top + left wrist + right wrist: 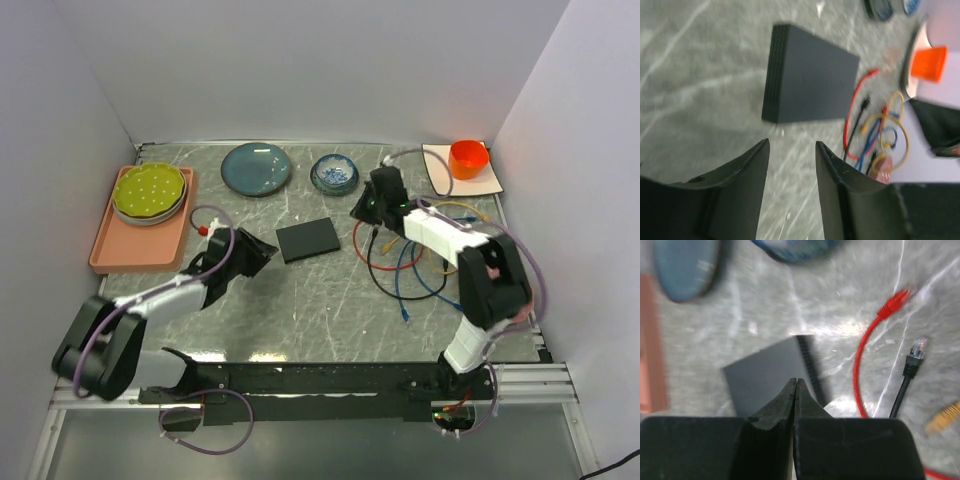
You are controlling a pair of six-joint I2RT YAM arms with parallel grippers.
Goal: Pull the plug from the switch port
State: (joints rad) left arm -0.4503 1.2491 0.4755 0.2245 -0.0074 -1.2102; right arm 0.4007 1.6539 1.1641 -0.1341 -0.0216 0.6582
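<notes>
On the grey bench (320,310), the switch (770,377) lay ahead of the right claw (795,386), pinched together, empty; left claw (791,150) apart. It seemed already unplugged.

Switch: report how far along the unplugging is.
Done, it seems: no cable enters the switch; the red plug and black plug lie loose on the table beside it. In hand: nothing. The right gripper is shut and empty near the switch; the left gripper hangs open, also empty. Left: probably only backing off, though the sockets themselves are not clearly shown.
</notes>
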